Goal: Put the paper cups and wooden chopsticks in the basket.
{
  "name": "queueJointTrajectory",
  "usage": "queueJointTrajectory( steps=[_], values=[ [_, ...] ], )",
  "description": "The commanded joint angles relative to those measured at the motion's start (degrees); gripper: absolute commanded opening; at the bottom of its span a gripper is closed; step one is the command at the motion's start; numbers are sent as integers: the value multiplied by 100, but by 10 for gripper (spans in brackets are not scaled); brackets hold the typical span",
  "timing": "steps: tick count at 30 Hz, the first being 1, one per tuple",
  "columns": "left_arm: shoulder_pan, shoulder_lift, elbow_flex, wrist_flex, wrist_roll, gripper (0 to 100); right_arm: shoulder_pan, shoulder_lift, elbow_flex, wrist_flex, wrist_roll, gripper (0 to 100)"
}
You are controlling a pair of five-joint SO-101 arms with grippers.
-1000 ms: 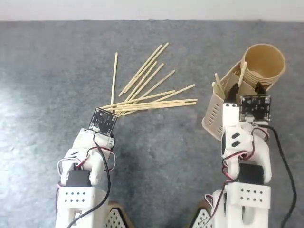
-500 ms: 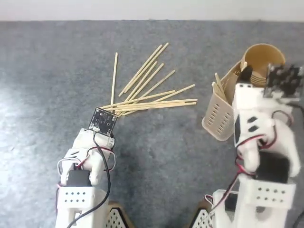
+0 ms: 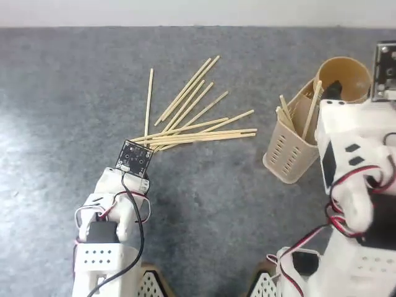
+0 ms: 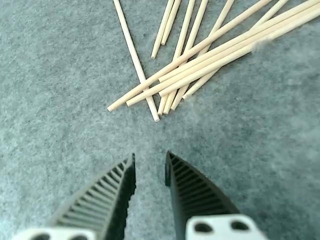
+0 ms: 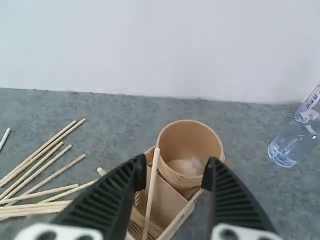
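Hovering my left gripper [image 4: 149, 162] low over the grey table [image 3: 55, 93]. The jaws stand a narrow gap apart with nothing between them.

Loose chopsticks [image 3: 192, 117] lie flat on the table in a fan. Their near ends bunch together just ahead of my left gripper and do not touch it. The far ends spread away toward the back of the table. In the left wrist view, several chopsticks [image 4: 200, 60] cross one another near the bunched ends.

My right gripper [image 5: 175, 165] is raised above the basket [image 3: 288, 151], jaws partly open and empty. The right arm [image 3: 352, 154] stands beside the basket, on the side away from the fan.

The basket stands on the right part of the table, well apart from the fan's bunched ends and near its longest tips. A nested stack of paper cups [image 3: 343, 77] sits in the basket's far end, mouth up. A few chopsticks in the basket [image 3: 311, 111] stand leaning in the nearer section. One of them shows between my right jaws, farther off.

A clear bottle [image 5: 295, 140] stands on the table to the right of the basket.
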Motion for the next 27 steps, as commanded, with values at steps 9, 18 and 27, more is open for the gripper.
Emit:
queueJointTrajectory(
  steps=[9,18,27],
  values=[
    [-9,-35,-31,-88,26,101,66,48,-598,1745,-26,194],
    [-9,-35,-31,-79,26,101,-347,-1613,1160,1763,-18,194],
    [-9,-35,-31,-79,26,101,-426,-3240,3859,1552,316,194]
  ],
)
